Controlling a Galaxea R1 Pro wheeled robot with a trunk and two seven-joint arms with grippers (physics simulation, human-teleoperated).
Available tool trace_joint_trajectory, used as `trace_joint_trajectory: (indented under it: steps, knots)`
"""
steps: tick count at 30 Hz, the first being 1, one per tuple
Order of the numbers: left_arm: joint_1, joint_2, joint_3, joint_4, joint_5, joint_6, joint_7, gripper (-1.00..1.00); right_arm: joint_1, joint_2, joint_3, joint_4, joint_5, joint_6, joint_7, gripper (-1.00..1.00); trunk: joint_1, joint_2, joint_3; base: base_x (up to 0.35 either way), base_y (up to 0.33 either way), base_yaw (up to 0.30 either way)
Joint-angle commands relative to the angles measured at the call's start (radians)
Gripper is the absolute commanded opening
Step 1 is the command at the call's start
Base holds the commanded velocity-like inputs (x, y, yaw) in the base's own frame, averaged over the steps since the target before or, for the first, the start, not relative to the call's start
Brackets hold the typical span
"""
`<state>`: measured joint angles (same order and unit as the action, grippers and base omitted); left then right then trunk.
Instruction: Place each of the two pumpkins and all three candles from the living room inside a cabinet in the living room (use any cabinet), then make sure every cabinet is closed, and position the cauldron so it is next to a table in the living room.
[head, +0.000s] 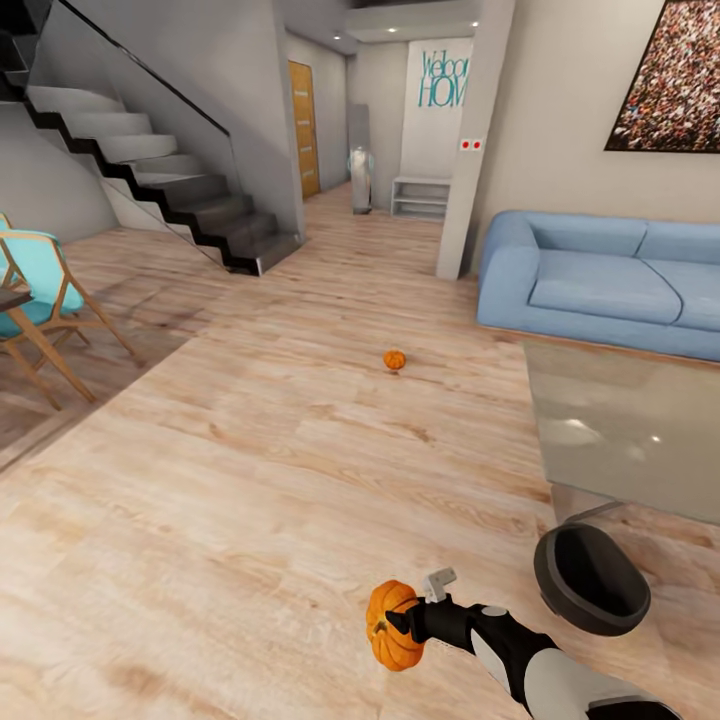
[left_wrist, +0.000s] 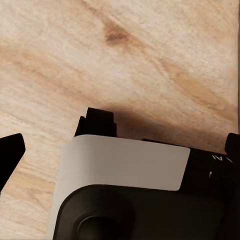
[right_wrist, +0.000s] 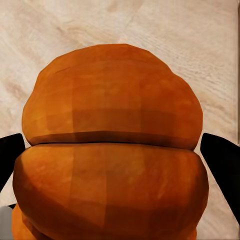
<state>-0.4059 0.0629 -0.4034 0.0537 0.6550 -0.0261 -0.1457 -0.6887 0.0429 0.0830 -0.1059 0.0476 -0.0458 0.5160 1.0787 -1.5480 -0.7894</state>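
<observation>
Overhead, the right end effector (head: 397, 622) gripped a small ribbed orange pumpkin (head: 385, 640) above the pale wood floor (head: 250, 470), while a second orange pumpkin (head: 395, 359) sat farther off on the open floor. From the right wrist, black fingers (right_wrist: 222, 165) flanked that held pumpkin (right_wrist: 112, 145). From the left wrist, the left end effector was open and empty.

Light wood-plank floor (head: 250, 480) of an open living room.

A small orange pumpkin (head: 395, 359) sits alone on the planks, mid-room, well apart from the rest. A blue sofa (head: 600, 285) stands on the floor by the far wall, a glass-topped table (head: 630, 430) in front of it. A black cauldron (head: 590, 580) rests just beside the table's near edge. A wooden chair with teal cushions (head: 40, 300) stands opposite.
</observation>
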Motion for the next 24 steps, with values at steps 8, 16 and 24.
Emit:
trace_joint_trajectory:
  steps: [8, 16, 24]
  knots:
    - [0.0, 0.0, 0.0, 0.0, 0.0, 0.0, 0.0, 1.0, 0.0, 0.0, -0.002, 0.002, -0.002, 0.0, -0.001, -1.0, 0.0, 0.0, 0.0, 0.329, 0.0, 0.0]
    - [0.0, 0.0, 0.0, 0.0, 0.0, 0.0, 0.0, 1.0, 0.006, 0.0, -0.002, 0.001, 0.0, 0.0, -0.001, -1.0, 0.0, 0.0, 0.0, 0.329, 0.0, 0.0]
    - [0.0, 0.0, 0.0, 0.0, 0.0, 0.0, 0.0, 1.0, 0.006, 0.0, -0.002, 0.002, 0.0, 0.0, -0.001, -1.0, 0.0, 0.0, 0.0, 0.329, 0.0, 0.0]
